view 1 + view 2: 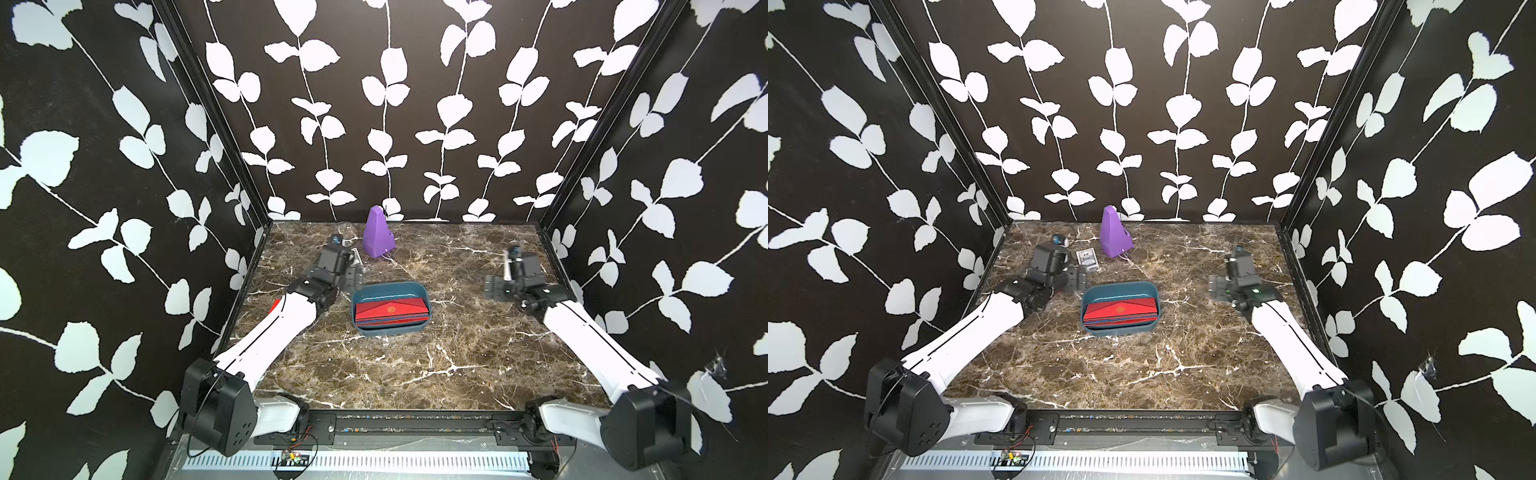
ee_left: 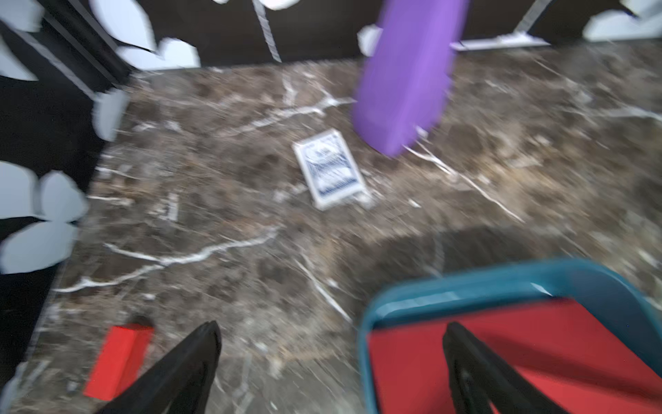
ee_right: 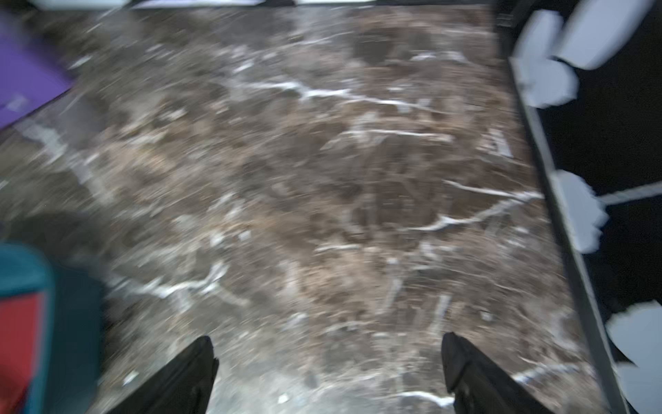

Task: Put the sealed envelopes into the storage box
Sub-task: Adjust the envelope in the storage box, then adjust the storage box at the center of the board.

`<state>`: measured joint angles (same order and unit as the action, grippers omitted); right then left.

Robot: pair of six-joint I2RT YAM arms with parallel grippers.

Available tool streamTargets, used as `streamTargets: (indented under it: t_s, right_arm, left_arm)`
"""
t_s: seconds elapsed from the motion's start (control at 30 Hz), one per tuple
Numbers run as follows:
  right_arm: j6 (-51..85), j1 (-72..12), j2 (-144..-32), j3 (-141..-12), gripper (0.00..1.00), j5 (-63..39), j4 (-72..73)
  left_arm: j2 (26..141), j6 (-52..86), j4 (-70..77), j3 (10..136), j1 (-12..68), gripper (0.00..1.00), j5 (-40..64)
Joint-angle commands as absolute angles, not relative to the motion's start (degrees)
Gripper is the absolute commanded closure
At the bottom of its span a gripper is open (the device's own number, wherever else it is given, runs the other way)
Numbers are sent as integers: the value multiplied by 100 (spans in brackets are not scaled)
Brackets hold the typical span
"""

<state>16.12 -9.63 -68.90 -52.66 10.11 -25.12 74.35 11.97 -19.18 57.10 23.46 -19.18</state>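
The teal storage box [image 1: 430, 308] [image 1: 1119, 286] sits mid-table in both top views. Inside it lies a stack of sealed envelopes [image 1: 390, 309] [image 1: 1121, 311]: a red one with a gold emblem on top, blue edges showing beneath. My left gripper [image 1: 355, 276] [image 2: 331, 326] hangs open at the box's far left corner. One finger is over the red envelope [image 2: 537, 340], the other over bare marble, with nothing between them. My right gripper [image 1: 494, 286] [image 3: 326, 338] is open and empty over the table, well right of the box [image 3: 21, 265].
A purple pyramid-shaped object [image 1: 376, 232] [image 2: 408, 71] stands at the back. A white printed card pack [image 1: 1086, 262] [image 2: 327, 168] lies beyond the left gripper, and a small red block [image 2: 120, 358] lies near the left wall. Patterned walls enclose three sides.
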Motion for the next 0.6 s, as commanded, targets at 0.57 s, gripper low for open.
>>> streamTargets:
  t_s: [0.57]
  right_arm:
    - [1921,-1101,-7483,-5201,1,-147,-2398]
  left_arm:
    - [10296,-2768,-5261,9145,3317,26,751]
